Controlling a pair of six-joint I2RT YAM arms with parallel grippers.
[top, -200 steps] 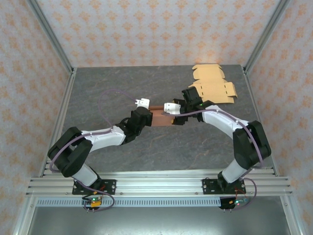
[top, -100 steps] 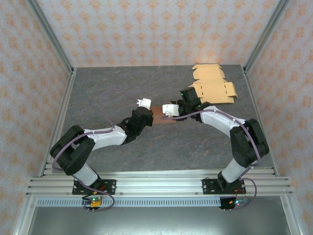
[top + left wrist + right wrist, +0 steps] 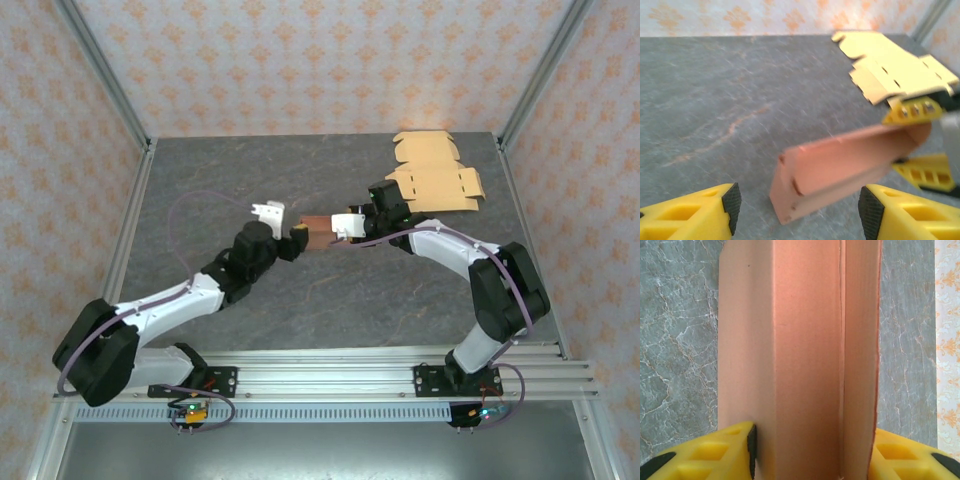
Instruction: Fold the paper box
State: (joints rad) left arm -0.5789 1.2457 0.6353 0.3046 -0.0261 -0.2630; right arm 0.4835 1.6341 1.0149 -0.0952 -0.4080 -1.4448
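The paper box (image 3: 316,228) is a brown, partly folded cardboard sleeve held off the grey table at mid-height of the top view. My right gripper (image 3: 345,225) is shut on its right end; in the right wrist view the box (image 3: 800,350) stands between both yellow fingers (image 3: 737,450), touching each. My left gripper (image 3: 284,226) is open just left of the box. In the left wrist view the box (image 3: 840,160) hangs ahead of my left gripper (image 3: 799,207), apart from both pads, with the right gripper (image 3: 920,140) clamping the far end.
Flat tan cardboard blanks (image 3: 435,175) lie stacked at the back right of the table, also in the left wrist view as blanks (image 3: 895,70). Aluminium frame posts and patterned walls bound the table (image 3: 250,180) on three sides.
My left gripper has opened, let go of the box and drawn back to the left. The right gripper closed on the box and keeps holding it.
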